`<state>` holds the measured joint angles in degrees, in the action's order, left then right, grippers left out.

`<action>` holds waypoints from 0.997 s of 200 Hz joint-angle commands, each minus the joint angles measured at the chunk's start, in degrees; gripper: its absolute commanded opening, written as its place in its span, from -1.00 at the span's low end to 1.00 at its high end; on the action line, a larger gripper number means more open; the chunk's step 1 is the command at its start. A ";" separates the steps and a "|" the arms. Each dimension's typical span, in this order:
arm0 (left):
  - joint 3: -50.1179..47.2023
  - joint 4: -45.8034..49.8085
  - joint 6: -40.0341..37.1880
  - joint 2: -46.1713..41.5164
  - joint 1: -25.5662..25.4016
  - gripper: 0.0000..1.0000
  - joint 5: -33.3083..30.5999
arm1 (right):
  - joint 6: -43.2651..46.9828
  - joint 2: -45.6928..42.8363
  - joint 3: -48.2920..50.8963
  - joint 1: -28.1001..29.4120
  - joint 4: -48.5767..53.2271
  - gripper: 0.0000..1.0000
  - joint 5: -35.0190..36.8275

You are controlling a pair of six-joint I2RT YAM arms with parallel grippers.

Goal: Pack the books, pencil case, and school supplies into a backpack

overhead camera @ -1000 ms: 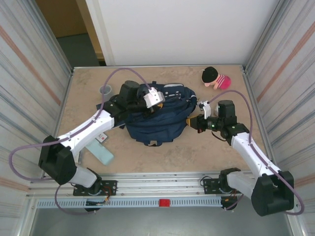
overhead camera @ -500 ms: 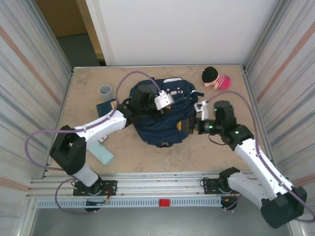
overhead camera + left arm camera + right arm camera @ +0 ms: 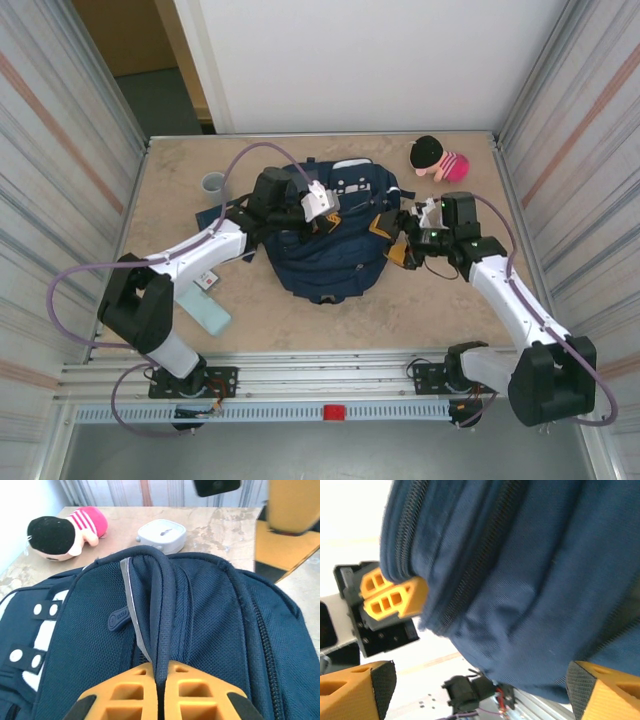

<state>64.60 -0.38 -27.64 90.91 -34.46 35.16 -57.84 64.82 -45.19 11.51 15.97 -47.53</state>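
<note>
The left gripper [image 3: 159, 685] is clamped tight on a fabric edge [image 3: 162, 605] of the backpack [image 3: 325, 255], which lies mid-desk [image 3: 180, 200] with its long axis near-to-far, while the right gripper [image 3: 390, 240], jaws wide and empty, sits just beside its right flank.

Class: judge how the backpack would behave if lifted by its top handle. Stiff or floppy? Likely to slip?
Probably floppy: the backpack is soft fabric that creases and bulges in the right wrist view. Lifted by the handle, it would likely sag below. The coarse mesh weave suggests little slipping.
</note>
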 commanded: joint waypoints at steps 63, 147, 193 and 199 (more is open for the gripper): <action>-3.69 -11.73 4.00 -4.33 -0.17 -1.00 4.29 | -8.69 3.27 0.33 5.06 -1.55 0.53 11.89; -2.29 -8.45 2.88 -5.06 -0.16 -1.00 4.18 | -15.72 4.76 2.59 5.46 -14.29 0.01 9.30; -0.61 4.31 12.16 -12.23 -6.48 -0.22 -19.41 | -18.68 -0.86 2.65 6.05 -15.34 -0.64 13.72; -0.55 6.45 13.82 -13.75 -8.29 -0.14 -23.47 | -18.92 -1.47 2.65 6.22 -15.35 -0.66 14.29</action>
<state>60.71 -0.82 -20.73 85.14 -37.50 27.22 -74.00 67.85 -41.93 17.21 3.70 -36.47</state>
